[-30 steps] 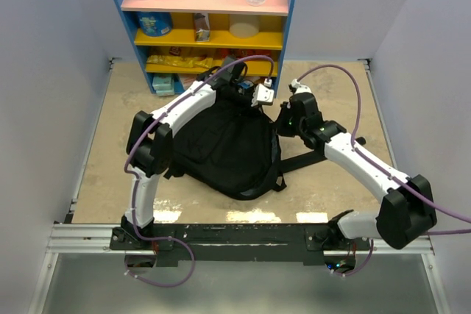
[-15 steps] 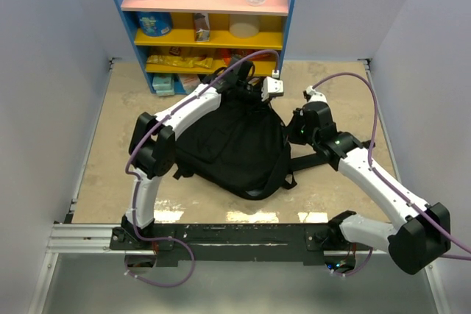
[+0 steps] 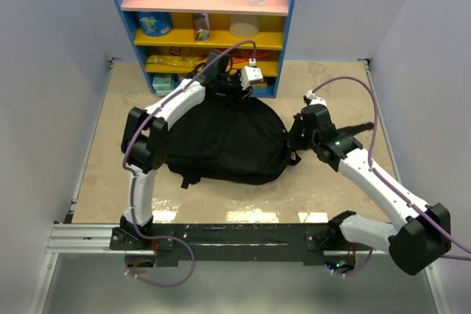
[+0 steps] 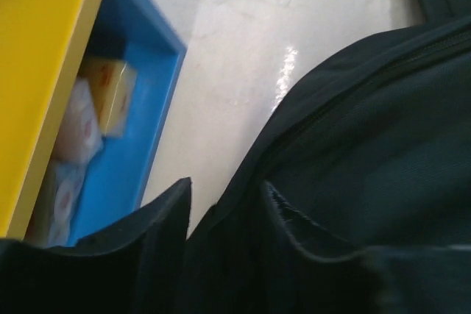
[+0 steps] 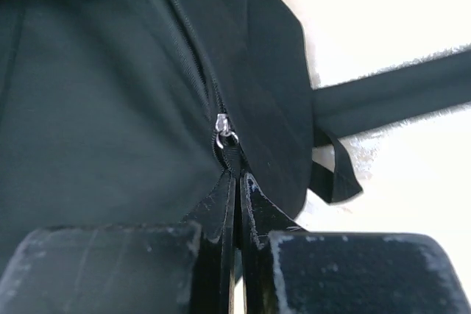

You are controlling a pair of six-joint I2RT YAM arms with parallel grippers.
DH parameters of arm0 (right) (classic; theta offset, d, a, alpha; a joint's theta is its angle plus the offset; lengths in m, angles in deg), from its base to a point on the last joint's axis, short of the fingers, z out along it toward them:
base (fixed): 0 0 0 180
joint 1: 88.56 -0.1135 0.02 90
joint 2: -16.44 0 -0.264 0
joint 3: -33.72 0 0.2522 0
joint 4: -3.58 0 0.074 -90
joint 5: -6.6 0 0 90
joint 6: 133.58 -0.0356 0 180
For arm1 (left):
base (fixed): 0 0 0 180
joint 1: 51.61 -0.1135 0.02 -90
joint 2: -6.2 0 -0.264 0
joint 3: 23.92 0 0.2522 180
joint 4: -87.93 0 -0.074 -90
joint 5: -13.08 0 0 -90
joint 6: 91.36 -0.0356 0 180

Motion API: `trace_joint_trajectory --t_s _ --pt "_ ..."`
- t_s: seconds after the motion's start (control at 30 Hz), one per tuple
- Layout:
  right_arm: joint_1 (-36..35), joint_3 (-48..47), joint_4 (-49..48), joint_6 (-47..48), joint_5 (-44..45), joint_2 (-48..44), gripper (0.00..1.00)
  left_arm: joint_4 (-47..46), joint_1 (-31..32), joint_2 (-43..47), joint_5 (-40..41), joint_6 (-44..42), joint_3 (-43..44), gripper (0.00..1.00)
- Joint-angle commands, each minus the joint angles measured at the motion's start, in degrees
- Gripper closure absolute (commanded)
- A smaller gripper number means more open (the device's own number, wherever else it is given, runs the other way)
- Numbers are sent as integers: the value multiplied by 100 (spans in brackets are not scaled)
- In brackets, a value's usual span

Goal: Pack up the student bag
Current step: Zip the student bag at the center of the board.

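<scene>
Student bag (image 3: pixel 221 145) — right hand (image 5: pixel 237 182) pinches its zipper pull (image 5: pixel 225 136).

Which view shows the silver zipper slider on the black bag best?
Right wrist: the zipper slider is sharp and centred, its pull tab pinched in the right tool. Top external shows the student bag whole, but the slider is too small to pick out. Left wrist shows bag fabric and a zip seam.
</scene>
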Motion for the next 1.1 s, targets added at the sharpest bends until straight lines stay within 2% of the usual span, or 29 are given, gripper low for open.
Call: trace_joint_trajectory --t_s 0.0,0.07,0.23,0.3,0.37,0.4,0.57,0.63,0.8,0.93,1.0,1.07 --pt "13 -122 391 38 58 30 100 156 -530 169 612 -141 -101 45" --pt "13 -201 312 47 -12 197 100 411 -706 274 462 -141 -84 42" --pt "13 -359 -13 91 -153 601 100 1121 -979 407 226 -369 -189 49" --pt "13 -526 -75 187 -83 891 100 1360 -1084 468 32 -369 -259 47" --pt "13 -746 -163 258 -30 1058 100 1589 -1172 608 -197 -343 -347 12" --pt "13 -825 -172 319 -13 1242 100 1642 -1181 678 -258 -352 -452 1" --pt "74 -1300 -242 495 23 1604 100 1694 -1208 1153 -759 0 -296 0" --pt "109 -1484 -286 565 5 1761 100 2088 -1234 1154 -873 -122 38 0" --pt "171 -1775 -383 601 -188 2034 100 2704 -1717 1224 -908 -579 153 0" --pt "171 -1766 -550 548 -434 2175 100 3698 -2130 1513 -1751 -1001 329 0" --pt "171 -1740 -594 531 -461 2202 100 3787 -2227 1873 -1657 -1344 85 0" --pt "171 -1714 -637 530 -522 2158 100 3481 -2446 2241 -1148 -1467 -380 0"
